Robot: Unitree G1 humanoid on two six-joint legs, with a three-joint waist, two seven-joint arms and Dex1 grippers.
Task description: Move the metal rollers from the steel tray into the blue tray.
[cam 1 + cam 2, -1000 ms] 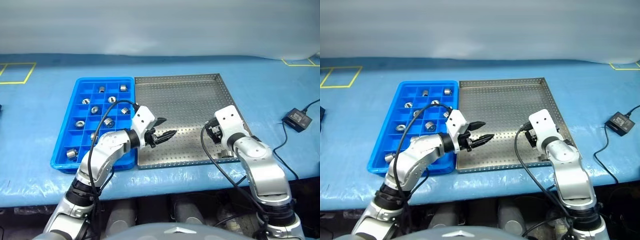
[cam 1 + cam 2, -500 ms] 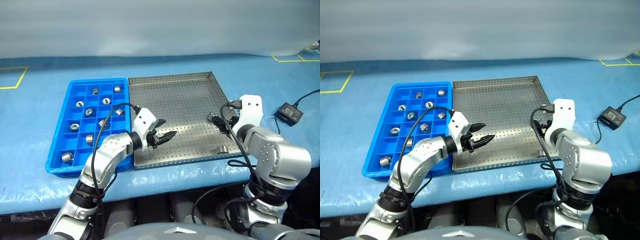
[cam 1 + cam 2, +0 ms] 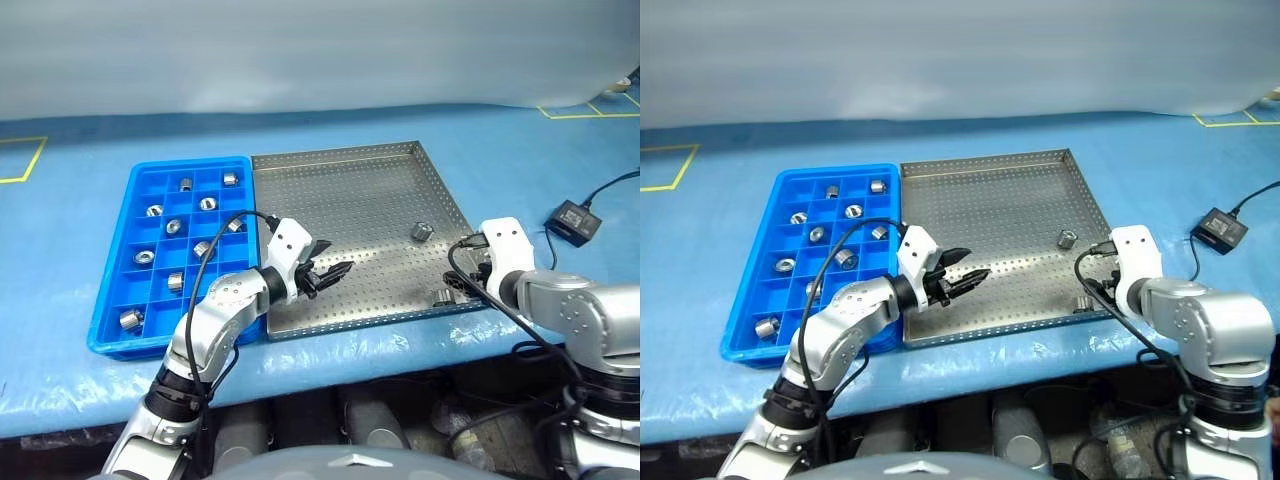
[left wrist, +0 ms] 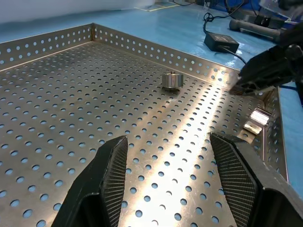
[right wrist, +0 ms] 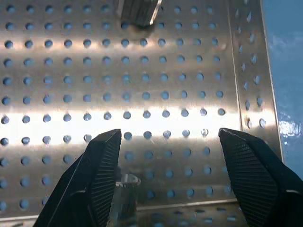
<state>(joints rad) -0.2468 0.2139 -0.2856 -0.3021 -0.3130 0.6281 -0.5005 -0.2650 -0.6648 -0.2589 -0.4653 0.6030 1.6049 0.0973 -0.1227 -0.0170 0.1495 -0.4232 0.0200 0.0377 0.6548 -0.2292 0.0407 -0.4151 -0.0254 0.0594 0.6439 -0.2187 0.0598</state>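
Observation:
The steel tray (image 3: 350, 200) lies beside the blue tray (image 3: 190, 161), which holds several metal rollers in its compartments, such as one (image 3: 130, 319) in the near left corner. Two metal rollers remain on the steel tray. One roller (image 3: 421, 231) stands at mid right. The other roller (image 3: 443, 296) sits by the near right corner. My right gripper (image 5: 168, 137) hangs open, pointing down over that corner, with the corner roller (image 5: 124, 189) just inside one of its fingers (image 5: 102, 175). My left gripper (image 3: 335, 272) is open and empty over the tray's near left part.
A small black box (image 3: 567, 217) with a cable lies on the blue table cover to the right of the steel tray. Yellow tape marks (image 3: 20, 160) run at the far left. The table's front edge passes just below both trays.
The camera has turned. My right gripper swung from over the tray's right side to its near right corner and tilted; the mid-right roller now shows. The left gripper stayed.

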